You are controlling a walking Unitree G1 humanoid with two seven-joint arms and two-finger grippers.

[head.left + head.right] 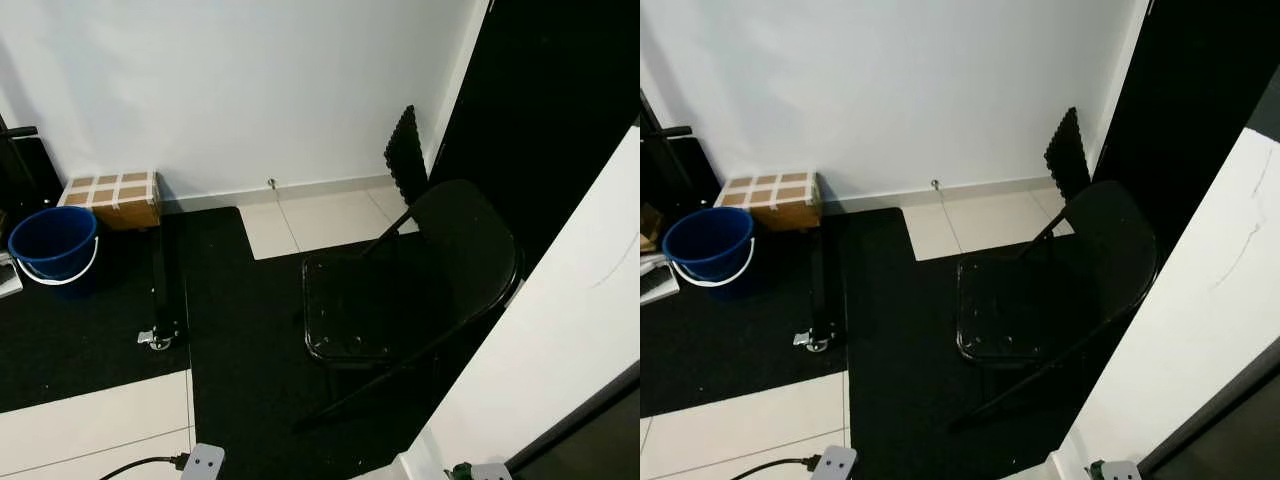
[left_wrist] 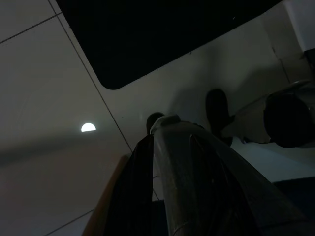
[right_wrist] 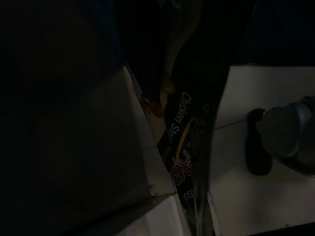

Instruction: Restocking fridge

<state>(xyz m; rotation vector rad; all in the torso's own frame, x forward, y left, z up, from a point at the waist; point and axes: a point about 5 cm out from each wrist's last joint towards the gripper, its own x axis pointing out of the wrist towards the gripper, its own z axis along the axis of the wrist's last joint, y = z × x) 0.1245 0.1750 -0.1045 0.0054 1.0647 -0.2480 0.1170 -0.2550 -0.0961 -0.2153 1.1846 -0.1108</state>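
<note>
My right gripper (image 3: 204, 162) hangs low in the shade, shut on a dark pack (image 3: 181, 129) printed "Chicken Stock" in pale letters, with a red mark near its end. The pack lies along the gripper, over pale floor tiles (image 3: 236, 196) and a dark panel. My left gripper (image 2: 160, 142) also hangs down over pale tiles and the edge of a black mat (image 2: 147, 39); something tan and blue shows faintly beside it, too dark to name. The tall white panel (image 1: 565, 320) on the right is a wall.
A black folding chair (image 1: 400, 290) stands ahead on the black mat (image 1: 240, 370). A blue bucket (image 1: 52, 243) and a taped cardboard box (image 1: 112, 197) sit at the left wall. A black bar with a caster (image 1: 160, 300) lies on the mat. Part of my left arm shows at the bottom edge.
</note>
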